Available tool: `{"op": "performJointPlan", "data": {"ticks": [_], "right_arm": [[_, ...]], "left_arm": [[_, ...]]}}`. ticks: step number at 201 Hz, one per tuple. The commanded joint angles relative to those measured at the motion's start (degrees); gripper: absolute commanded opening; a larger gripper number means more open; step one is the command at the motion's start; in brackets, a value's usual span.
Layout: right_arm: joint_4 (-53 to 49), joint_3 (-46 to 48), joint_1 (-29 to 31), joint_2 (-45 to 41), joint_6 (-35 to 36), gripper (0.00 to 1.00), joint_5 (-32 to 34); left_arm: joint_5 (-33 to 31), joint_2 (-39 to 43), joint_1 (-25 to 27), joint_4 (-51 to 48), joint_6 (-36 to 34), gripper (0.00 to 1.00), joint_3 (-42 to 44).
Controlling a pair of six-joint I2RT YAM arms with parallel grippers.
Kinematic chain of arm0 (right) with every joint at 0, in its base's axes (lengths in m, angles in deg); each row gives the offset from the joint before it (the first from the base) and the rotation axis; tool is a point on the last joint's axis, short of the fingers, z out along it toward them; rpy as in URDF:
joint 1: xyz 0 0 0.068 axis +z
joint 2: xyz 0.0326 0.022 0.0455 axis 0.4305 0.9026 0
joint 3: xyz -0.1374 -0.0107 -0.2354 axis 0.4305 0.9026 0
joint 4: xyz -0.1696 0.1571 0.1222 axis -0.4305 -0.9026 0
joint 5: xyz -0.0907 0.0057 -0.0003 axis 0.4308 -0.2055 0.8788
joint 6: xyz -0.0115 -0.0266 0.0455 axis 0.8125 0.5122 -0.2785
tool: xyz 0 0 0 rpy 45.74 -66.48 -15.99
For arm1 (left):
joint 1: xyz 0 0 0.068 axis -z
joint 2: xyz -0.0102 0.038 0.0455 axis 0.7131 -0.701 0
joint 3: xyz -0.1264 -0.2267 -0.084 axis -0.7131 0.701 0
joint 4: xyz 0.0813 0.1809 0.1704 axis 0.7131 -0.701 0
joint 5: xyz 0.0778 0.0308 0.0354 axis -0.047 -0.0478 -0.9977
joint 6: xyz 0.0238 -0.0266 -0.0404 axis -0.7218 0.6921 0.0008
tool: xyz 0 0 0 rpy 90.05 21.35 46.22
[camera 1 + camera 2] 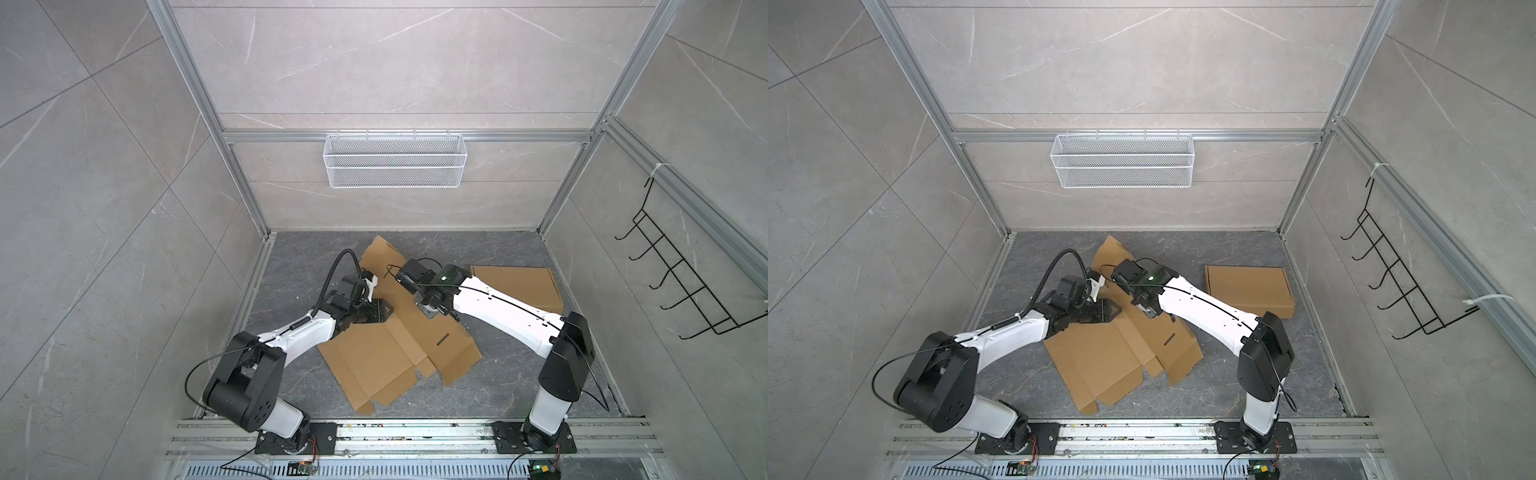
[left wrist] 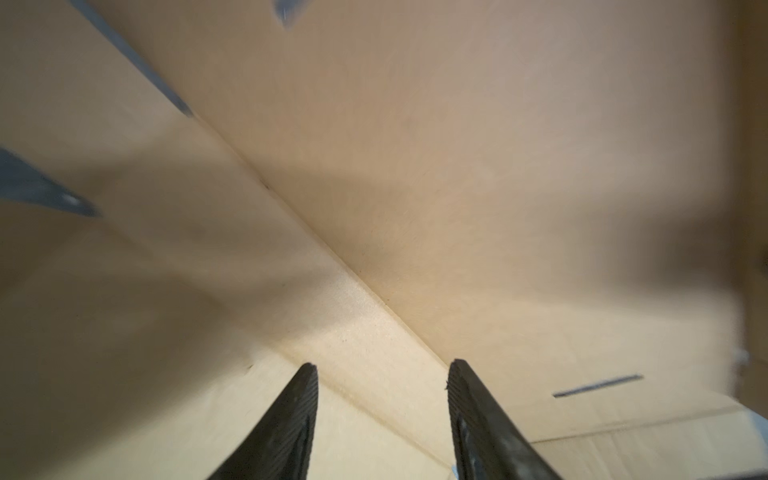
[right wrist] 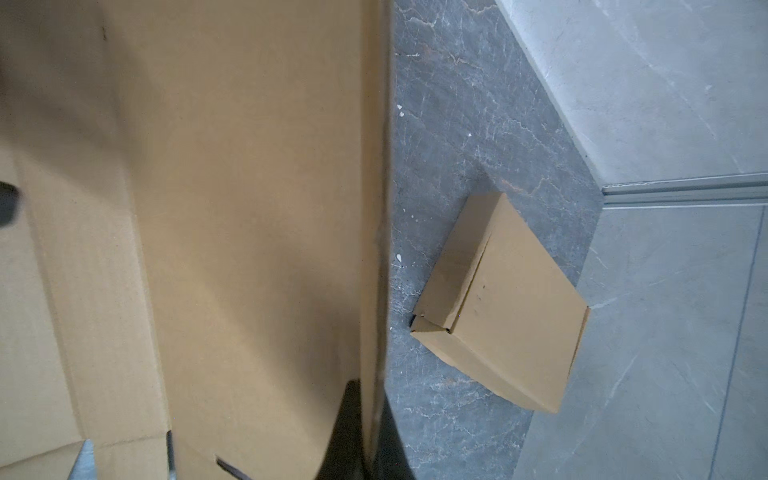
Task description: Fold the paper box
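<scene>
The paper box (image 1: 374, 361) (image 1: 1100, 365) is a flat brown cardboard blank on the dark floor, its far flap raised. My left gripper (image 1: 387, 309) (image 1: 1116, 309) hovers low over the blank's left part. In the left wrist view its jaws (image 2: 382, 368) are open, astride a crease in the cardboard (image 2: 457, 166), with nothing between them. My right gripper (image 1: 430, 313) (image 1: 1152, 313) is at the blank's right edge. The right wrist view shows this gripper (image 3: 370, 390) shut on that thin cardboard edge (image 3: 249, 208).
A finished folded cardboard box (image 1: 519, 291) (image 1: 1248, 291) (image 3: 511, 311) lies by the right wall. A white wire basket (image 1: 395, 162) hangs on the back rail. A black hook rack (image 1: 685, 282) is on the right wall. Aluminium rails (image 1: 415, 432) border the floor.
</scene>
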Motion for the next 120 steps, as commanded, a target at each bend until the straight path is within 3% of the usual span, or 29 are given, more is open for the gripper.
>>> {"op": "performJointPlan", "data": {"ticks": [1, 44, 82, 120], "right_arm": [[-2.3, -3.0, 1.9, 1.1, -5.0, 0.00, 3.7], [-7.0, -7.7, 6.0, 5.9, -11.1, 0.00, 2.3], [-7.2, -8.1, 7.1, 9.8, -13.7, 0.00, -0.2], [-8.3, -9.5, 7.0, 11.2, -12.0, 0.00, 2.7]], "left_arm": [[-2.5, -3.6, 1.5, 9.1, 5.4, 0.41, 0.9], [-2.9, -9.0, 2.1, 14.6, 8.1, 0.27, 3.9], [-2.4, -8.4, 2.1, 14.7, 8.0, 0.26, 5.3], [-2.8, -3.6, 1.3, 9.7, 4.5, 0.27, 5.1]]}}
